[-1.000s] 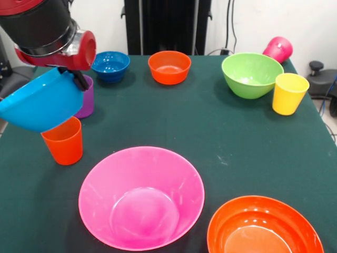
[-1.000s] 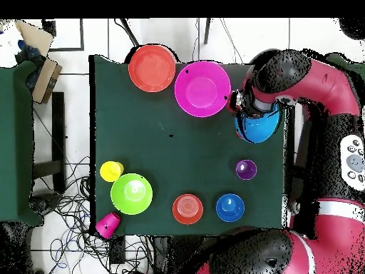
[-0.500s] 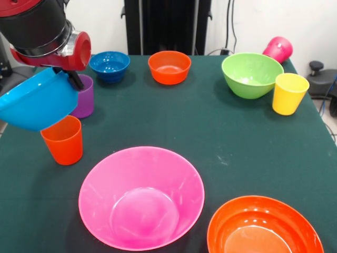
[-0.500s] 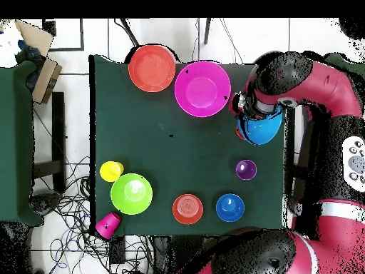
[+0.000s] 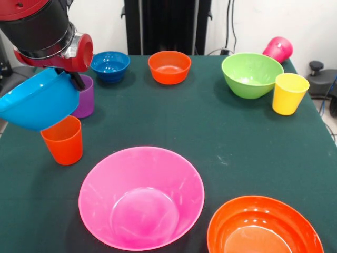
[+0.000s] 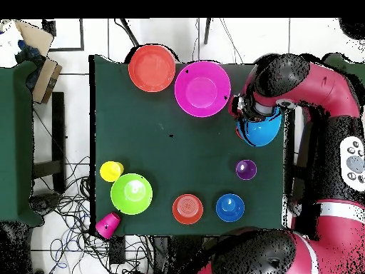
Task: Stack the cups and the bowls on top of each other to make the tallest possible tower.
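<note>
The end effector [image 5: 73, 79] had hold of the medium blue bowl [image 5: 38, 105] by its rim, its dark tips closed over the bowl's edge, and the bowl hung clear of the desk [image 5: 210, 132], tilted, with its opening turned partly up and toward the arm. In the front view the bowl sat at the picture's left edge, directly above the orange cup [image 5: 63, 139], whose upper rim it overlapped; whether the two were touching could not be told from either view. The purple cup [image 5: 84, 97] stood upright just behind the held bowl, partly hidden by it. The small blue bowl [image 5: 110, 66] and the small orange bowl [image 5: 169, 67] stood side by side along the far edge of the desk, apart from each other. The lime green bowl [image 5: 251, 74] stood at the far right, with the yellow cup [image 5: 288, 93] upright just beside it and the magenta cup [image 5: 278, 49] lying on its side at the desk's far right corner. The very large pink bowl [image 5: 141, 196] sat upright near the front centre, and the large orange bowl [image 5: 264, 225] stood beside it at the front right, cut off by the picture's lower edge. In the overhead view the arm covered part of the held bowl, near the pink bowl's rim. No bowl or cup was stacked on another.
</note>
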### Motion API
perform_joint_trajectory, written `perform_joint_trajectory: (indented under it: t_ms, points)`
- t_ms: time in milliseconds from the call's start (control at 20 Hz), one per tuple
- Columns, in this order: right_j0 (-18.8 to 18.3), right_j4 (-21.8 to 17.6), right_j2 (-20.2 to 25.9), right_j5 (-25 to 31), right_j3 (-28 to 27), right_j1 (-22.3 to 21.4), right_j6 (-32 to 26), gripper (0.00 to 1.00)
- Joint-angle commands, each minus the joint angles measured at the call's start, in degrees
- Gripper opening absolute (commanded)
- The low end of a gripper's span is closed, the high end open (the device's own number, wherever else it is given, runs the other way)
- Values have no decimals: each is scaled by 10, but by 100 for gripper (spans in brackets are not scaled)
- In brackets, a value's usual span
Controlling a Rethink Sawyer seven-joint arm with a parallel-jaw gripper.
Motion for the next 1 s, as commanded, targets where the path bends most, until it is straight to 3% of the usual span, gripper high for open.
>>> perform_joint_trajectory:
  t_ms: [50, 1000]
  points:
    - [3, -41, 45, -23, 43, 2, -190, 0]
    - [-15, -48, 47, -67, 83, -6, -190, 0]
